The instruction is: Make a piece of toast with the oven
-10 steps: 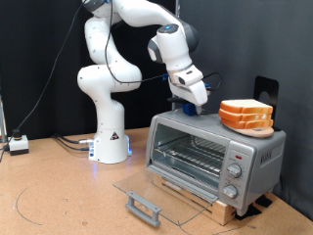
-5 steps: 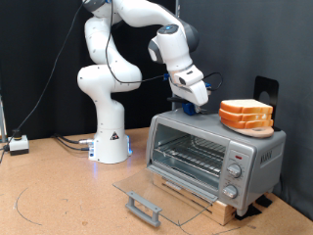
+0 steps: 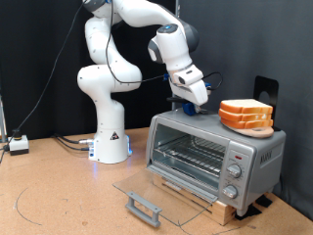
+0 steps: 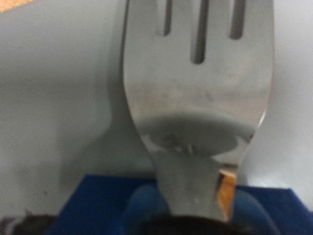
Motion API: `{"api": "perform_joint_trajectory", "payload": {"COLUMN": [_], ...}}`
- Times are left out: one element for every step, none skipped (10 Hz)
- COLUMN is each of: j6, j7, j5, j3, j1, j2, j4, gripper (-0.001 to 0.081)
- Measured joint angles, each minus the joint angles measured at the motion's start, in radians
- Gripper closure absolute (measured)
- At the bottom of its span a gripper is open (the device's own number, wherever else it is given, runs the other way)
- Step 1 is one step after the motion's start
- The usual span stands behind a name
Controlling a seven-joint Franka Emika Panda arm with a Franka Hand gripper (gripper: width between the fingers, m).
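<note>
The silver-grey oven stands on a wooden base at the exterior view's right. Its glass door lies open and flat, and the wire rack inside is bare. A pile of bread slices sits on the oven's top at its right end; no single slice lies apart. My gripper is low over the left end of the oven top, beside something blue. The wrist view is filled by a metal fork, tines away from the camera. Its neck runs back into a dark and blue shape at the hand.
The white arm base stands on the brown table to the left of the oven. A white box with cables lies at the exterior view's far left. A dark stand rises behind the bread.
</note>
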Motion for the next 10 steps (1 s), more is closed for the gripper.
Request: {"api": "perform_joint_trajectory", "payload": {"j6": [-0.001,-0.002,-0.002,-0.003,-0.004,-0.004,-0.005,-0.006,-0.008,-0.011], "j7": [0.0,0.0,0.0,0.0,0.0,0.0,0.001,0.001,0.001,0.001], "j5": [-0.003,-0.004,-0.01,-0.022,-0.034,-0.042,-0.048,-0.051,-0.052,-0.052], "j3": [-0.003,-0.011,-0.015,-0.015,-0.015,-0.014,-0.013,-0.013,-0.013,-0.013], "j1": [-0.01,-0.02,-0.03,-0.039,-0.048,-0.054,-0.057,-0.06,-0.062,-0.063], "j2": [-0.003,-0.006,-0.009,-0.009,-0.009,-0.009,-0.009,-0.009,-0.009,-0.009], "j4": [0.0,0.001,0.001,0.002,0.002,0.002,0.001,0.001,0.001,0.001], "gripper": [0.0332,0.0332,0.0332,0.0332,0.0332,0.0332,0.0332,0.0332,0.0332,0.0332]}}
